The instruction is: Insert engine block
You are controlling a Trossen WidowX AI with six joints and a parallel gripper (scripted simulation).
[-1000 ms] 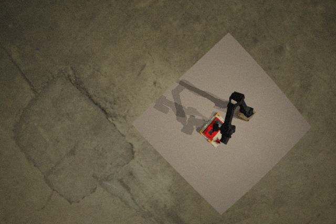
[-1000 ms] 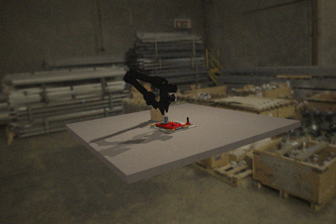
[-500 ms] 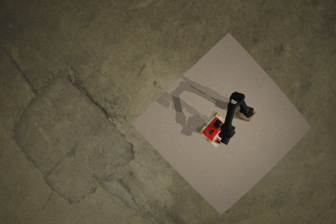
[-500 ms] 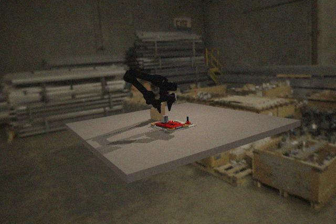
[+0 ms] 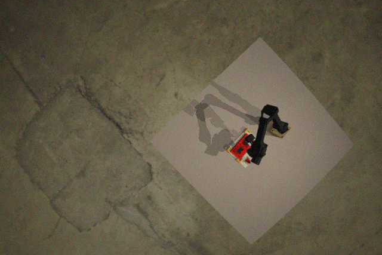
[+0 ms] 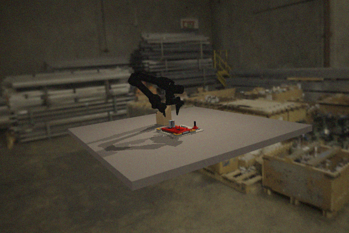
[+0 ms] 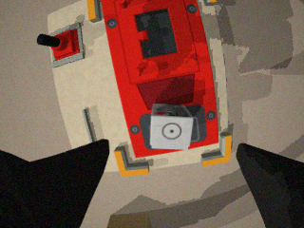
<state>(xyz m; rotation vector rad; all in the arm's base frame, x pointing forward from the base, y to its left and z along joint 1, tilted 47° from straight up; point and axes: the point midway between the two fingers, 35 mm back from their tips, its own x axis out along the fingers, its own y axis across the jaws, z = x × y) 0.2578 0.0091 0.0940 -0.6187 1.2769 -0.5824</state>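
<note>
The engine block, a light grey block with a ring mark on top, stands over the dark opening at one end of the red car body. It rises well above the body and looks slightly turned to the opening. Dark recess shows at both its sides. Its slot, the rib and how deep it sits cannot be made out. My gripper is open and empty above the block, its fingers wide apart to either side in the wrist view, touching nothing.
The body lies on a cream base with orange corner brackets. A red holder with a black stick stands up at the base's far end. A tan wooden block stands beside the base, by the arm.
</note>
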